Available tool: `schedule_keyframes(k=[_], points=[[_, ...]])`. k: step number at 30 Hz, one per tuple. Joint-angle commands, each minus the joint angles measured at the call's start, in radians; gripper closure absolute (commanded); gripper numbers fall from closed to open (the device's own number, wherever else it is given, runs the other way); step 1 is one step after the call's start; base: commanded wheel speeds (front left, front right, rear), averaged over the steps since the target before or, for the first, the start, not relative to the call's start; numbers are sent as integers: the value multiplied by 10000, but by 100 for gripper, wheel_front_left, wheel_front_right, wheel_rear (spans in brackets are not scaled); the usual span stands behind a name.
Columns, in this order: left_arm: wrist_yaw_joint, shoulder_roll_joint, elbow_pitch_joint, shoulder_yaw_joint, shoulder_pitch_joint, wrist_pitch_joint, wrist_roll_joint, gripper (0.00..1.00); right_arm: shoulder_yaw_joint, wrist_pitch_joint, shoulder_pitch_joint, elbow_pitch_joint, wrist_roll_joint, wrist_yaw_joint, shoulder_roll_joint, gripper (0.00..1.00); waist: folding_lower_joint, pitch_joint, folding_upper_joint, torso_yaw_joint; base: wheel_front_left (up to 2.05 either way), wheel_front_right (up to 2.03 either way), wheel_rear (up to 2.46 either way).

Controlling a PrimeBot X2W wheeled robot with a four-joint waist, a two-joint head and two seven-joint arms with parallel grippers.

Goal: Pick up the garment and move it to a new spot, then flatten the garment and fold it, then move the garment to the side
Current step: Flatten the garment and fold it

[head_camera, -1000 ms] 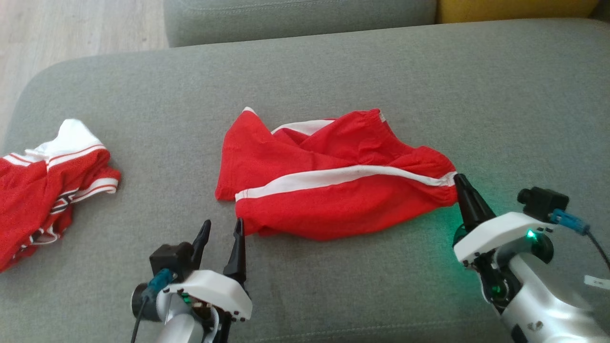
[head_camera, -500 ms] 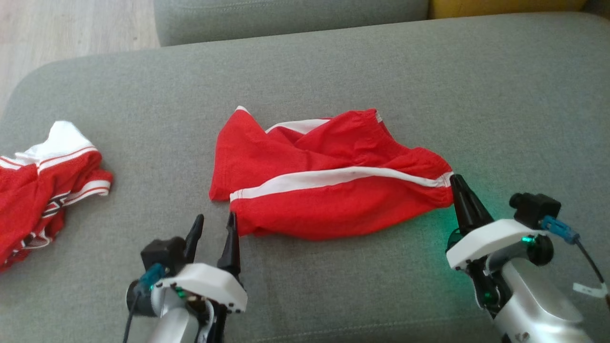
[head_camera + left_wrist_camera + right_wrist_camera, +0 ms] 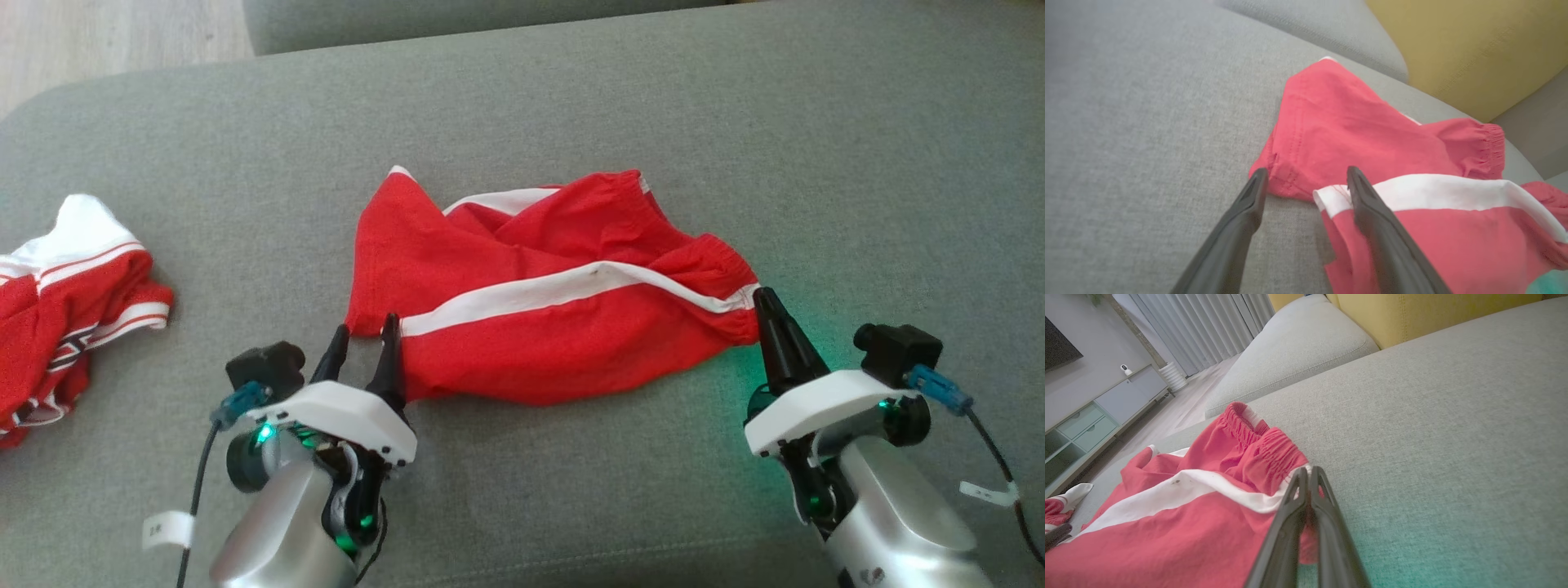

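The crumpled red shorts with a white side stripe lay mid-way across the wide grey fabric sofa seat, between the two grippers. The right gripper had its jaws pinched fully together on the near-right corner of the elastic waistband, while the left gripper stood wide open and empty, tips straddling the near-left hem corner. A red-and-white jersey was cut off at the left edge.

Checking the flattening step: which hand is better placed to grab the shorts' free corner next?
Left. The left hand is open around a hem corner of the red shorts; the right hand is shut on their waistband end.
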Motion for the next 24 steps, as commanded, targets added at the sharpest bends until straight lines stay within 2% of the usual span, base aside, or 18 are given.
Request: schedule_keyframes(k=[1,11,24], points=[[-85,102,-120,185,-479,-63,-164,0,124,-137,-112,-320,-70,65,41,100,0,22,0,-25,0,0,0],[-336,102,529,-691,-705,-63,-1615,0,-23,-137,-60,-346,-153,65,101,100,0,53,0,-72,0,0,0],[-448,102,426,-1375,-578,-63,-2199,0,-118,-137,-43,-340,-280,65,166,100,0,-51,0,32,0,0,0]])
